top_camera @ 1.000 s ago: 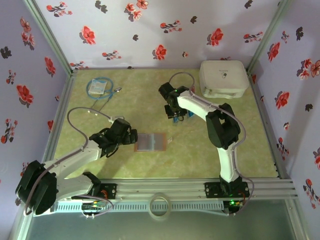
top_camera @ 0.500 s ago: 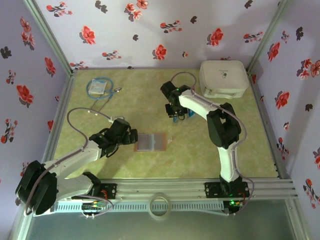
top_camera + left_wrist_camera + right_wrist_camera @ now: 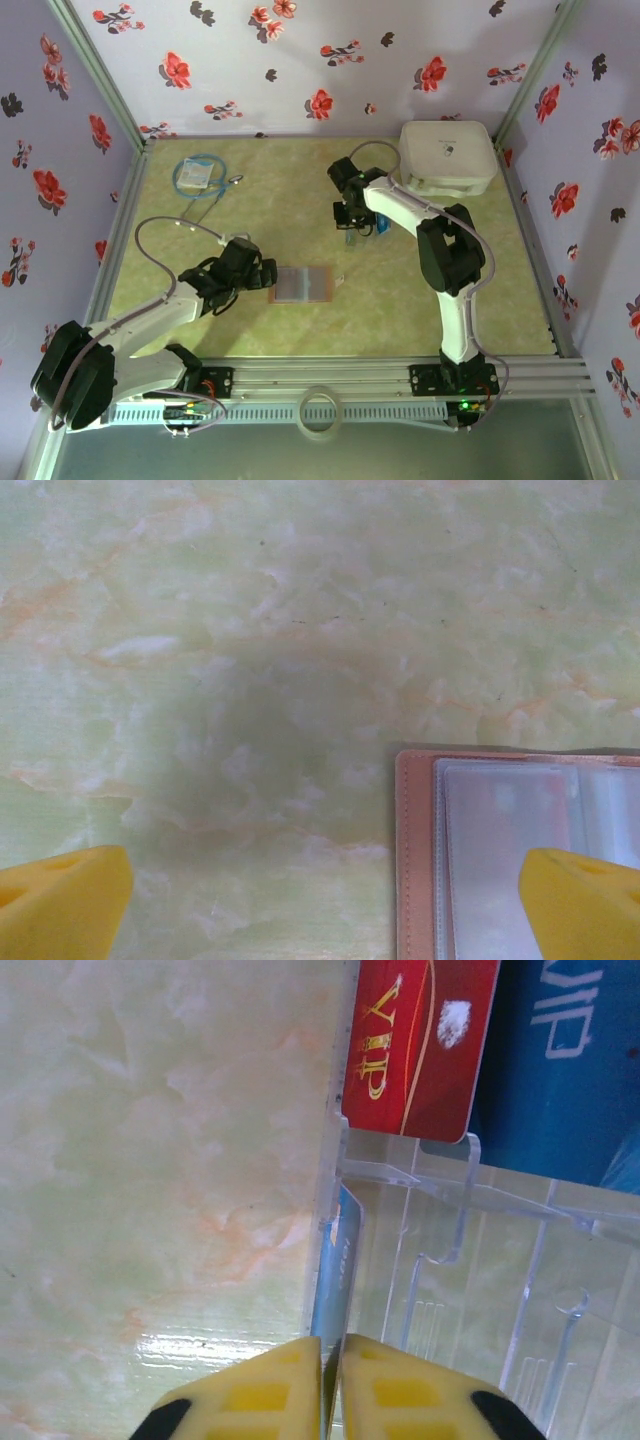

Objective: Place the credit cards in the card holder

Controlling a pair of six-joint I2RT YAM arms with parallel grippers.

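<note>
Pinched narrow on what looks like a thin blue plastic credit card (image 3: 335, 1250) upright in a clear acrylic rack (image 3: 450, 1250), the right hand (image 3: 330, 1365) seems set to lift it, while the left hand (image 3: 320, 905) hovers wide over the edge of the open reddish-brown card holder (image 3: 415, 860) on the worktop (image 3: 250, 630).

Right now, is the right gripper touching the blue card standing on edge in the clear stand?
Touching. The right wrist view shows the right gripper closed on the blue card, with no gap on either side.
</note>
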